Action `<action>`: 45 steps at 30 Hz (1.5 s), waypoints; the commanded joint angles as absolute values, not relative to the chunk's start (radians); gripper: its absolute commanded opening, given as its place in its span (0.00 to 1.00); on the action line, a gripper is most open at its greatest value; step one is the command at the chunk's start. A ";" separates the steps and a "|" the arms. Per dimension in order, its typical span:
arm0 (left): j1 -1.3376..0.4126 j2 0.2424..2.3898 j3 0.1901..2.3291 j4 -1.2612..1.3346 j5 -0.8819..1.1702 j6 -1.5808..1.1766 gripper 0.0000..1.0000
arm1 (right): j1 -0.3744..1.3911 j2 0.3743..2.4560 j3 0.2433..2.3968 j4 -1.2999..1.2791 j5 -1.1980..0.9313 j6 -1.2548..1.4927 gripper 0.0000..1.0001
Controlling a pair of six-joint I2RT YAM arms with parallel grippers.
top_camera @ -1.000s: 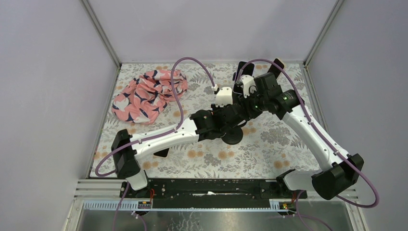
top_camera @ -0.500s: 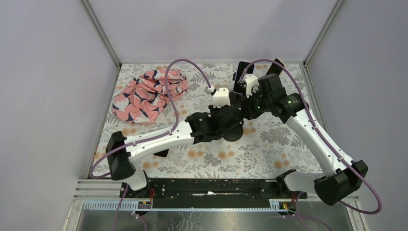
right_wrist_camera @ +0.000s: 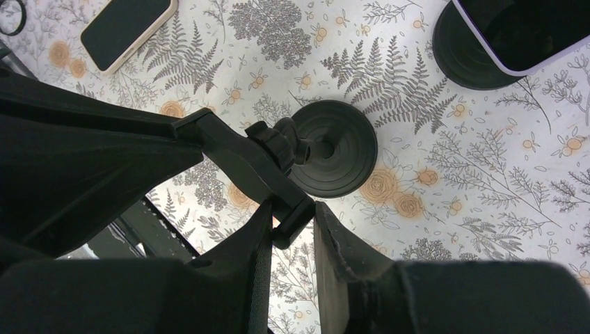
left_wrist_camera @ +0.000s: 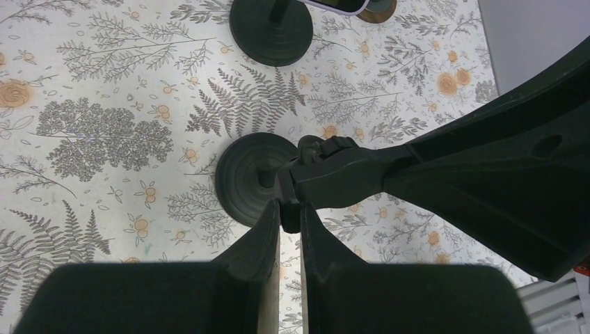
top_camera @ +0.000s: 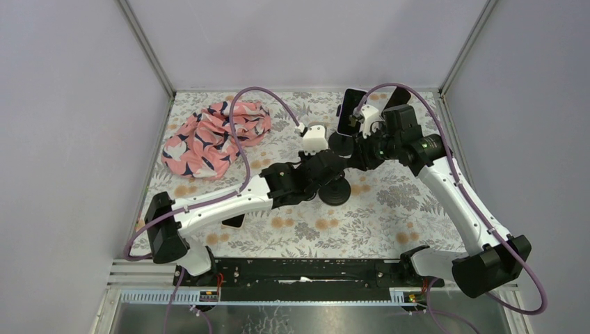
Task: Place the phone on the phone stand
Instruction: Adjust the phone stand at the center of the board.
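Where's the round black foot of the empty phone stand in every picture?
Top external: round foot, middle of the table.
Left wrist: left of centre.
Right wrist: just right of centre.
Shared landmark: the phone propped on the other stand, above the foot in all three.

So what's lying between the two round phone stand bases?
Nothing. Only bare fern-print tablecloth lies between the gripped phone stand base and the far base. The left wrist view shows it most clearly.
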State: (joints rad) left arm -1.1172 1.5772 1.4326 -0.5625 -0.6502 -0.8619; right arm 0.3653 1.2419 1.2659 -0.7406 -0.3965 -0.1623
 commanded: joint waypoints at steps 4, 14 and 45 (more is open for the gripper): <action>-1.050 1.459 1.399 -0.729 -0.802 -0.794 0.00 | 0.236 1.223 1.235 -0.840 -0.147 -0.330 0.00; -1.037 1.462 1.403 -0.748 -0.790 -0.767 0.00 | 0.200 1.217 1.216 -0.840 -0.129 -0.379 0.00; -0.979 1.400 1.347 -0.782 -0.775 -0.749 0.00 | 0.038 1.204 1.186 -0.841 -0.114 -0.512 0.00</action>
